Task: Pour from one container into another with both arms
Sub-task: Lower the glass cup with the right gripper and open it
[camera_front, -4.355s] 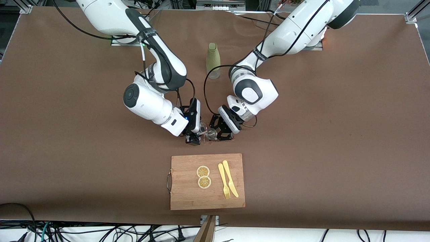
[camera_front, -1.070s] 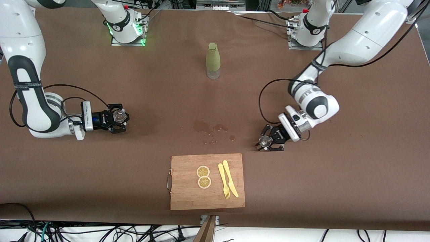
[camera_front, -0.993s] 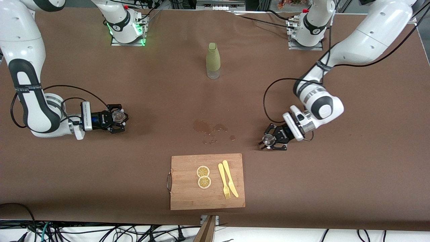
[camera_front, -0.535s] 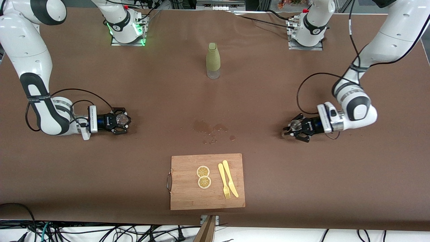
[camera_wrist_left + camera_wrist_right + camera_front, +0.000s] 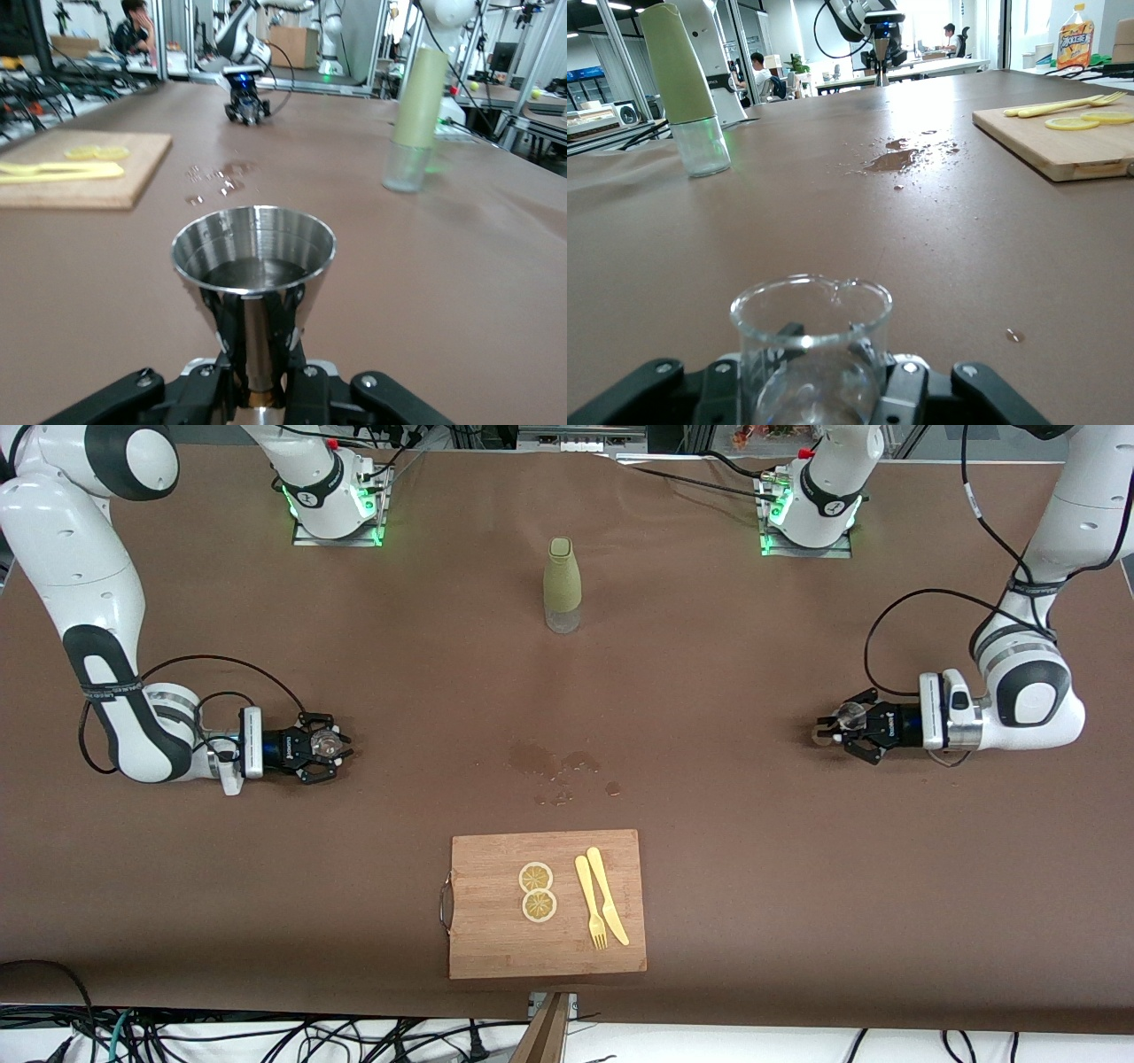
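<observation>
A steel cone-shaped cup (image 5: 852, 711) with dark liquid in it (image 5: 254, 257) stands upright in my left gripper (image 5: 839, 723), low over the cloth at the left arm's end of the table. That gripper (image 5: 254, 350) is shut on the cup's stem, both of its fingers (image 5: 215, 320) lying against it. A clear glass beaker (image 5: 329, 740) with a small spout (image 5: 772, 354) sits upright in my right gripper (image 5: 326, 744), low over the cloth at the right arm's end. The right gripper (image 5: 819, 376) is shut on the beaker's body.
A green-sleeved bottle (image 5: 563, 584) stands mid-table toward the bases. A wet spill (image 5: 554, 766) marks the brown cloth at the centre. Nearer the front camera lies a wooden cutting board (image 5: 496, 930) with two lemon slices (image 5: 537, 891), a yellow fork and a yellow knife.
Both arms have swung apart from the table's middle to its two ends, each carrying its container. A wet spill now lies where they met. The left arm travelled farthest in the last second.
</observation>
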`<act>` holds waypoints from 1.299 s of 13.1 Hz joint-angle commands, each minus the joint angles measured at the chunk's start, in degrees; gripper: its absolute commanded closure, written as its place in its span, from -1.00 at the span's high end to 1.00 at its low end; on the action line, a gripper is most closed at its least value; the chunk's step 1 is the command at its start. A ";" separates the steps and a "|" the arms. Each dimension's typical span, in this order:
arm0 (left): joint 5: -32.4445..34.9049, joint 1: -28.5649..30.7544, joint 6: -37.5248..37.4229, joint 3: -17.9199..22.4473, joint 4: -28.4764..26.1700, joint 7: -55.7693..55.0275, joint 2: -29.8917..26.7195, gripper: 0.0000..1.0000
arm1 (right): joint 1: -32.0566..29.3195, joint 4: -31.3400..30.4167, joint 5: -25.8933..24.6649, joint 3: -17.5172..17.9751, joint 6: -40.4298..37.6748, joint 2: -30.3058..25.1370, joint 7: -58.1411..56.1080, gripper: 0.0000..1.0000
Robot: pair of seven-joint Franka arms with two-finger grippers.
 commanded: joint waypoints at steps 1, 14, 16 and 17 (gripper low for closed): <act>4.60 0.51 -2.69 2.89 -0.18 1.59 -0.33 -1.00 | -2.05 0.75 -0.60 0.63 -0.51 0.55 -0.74 0.99; 4.00 0.34 -4.90 5.10 4.39 13.64 7.23 -1.00 | -2.23 5.57 -15.09 -12.46 -10.70 -13.15 21.36 0.99; 4.00 0.16 -4.72 5.10 4.47 13.73 8.11 -0.89 | -1.79 6.55 -17.29 -12.38 -11.93 -17.10 30.59 0.99; 4.00 0.08 -4.72 5.10 5.00 13.73 8.20 -0.60 | -1.70 7.16 -18.17 -12.20 -12.46 -18.77 35.51 0.99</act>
